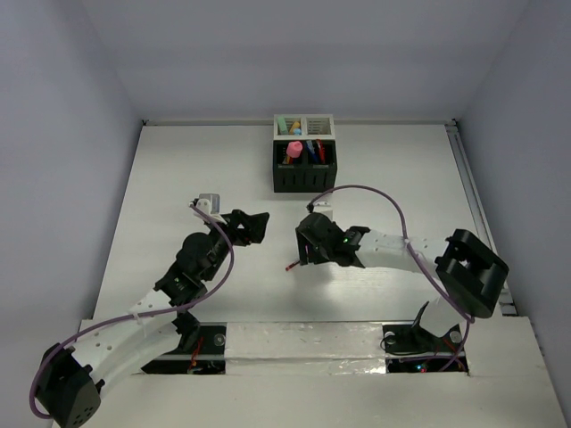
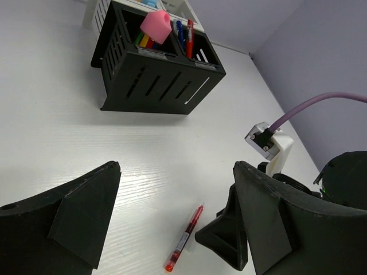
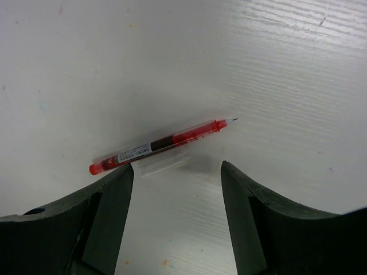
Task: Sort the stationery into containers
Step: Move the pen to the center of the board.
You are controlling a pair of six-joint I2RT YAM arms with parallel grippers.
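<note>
A thin red pen (image 3: 163, 143) lies flat on the white table, also seen as the red pen (image 1: 292, 265) and the red pen (image 2: 184, 239). My right gripper (image 3: 176, 167) is open just above it, its fingertips a little short of the barrel and holding nothing. My left gripper (image 2: 176, 166) hangs open and empty to the left, facing the containers. The black container (image 1: 305, 169) holds a pink marker (image 2: 156, 26) and several pens (image 2: 184, 35). The white container (image 1: 303, 126) joins it behind.
The right arm's purple cable (image 1: 375, 198) arcs over the table between the containers and the right gripper. A small white and grey bracket (image 1: 207, 204) sits by the left wrist. The table's right rail (image 1: 473, 201) runs along the edge.
</note>
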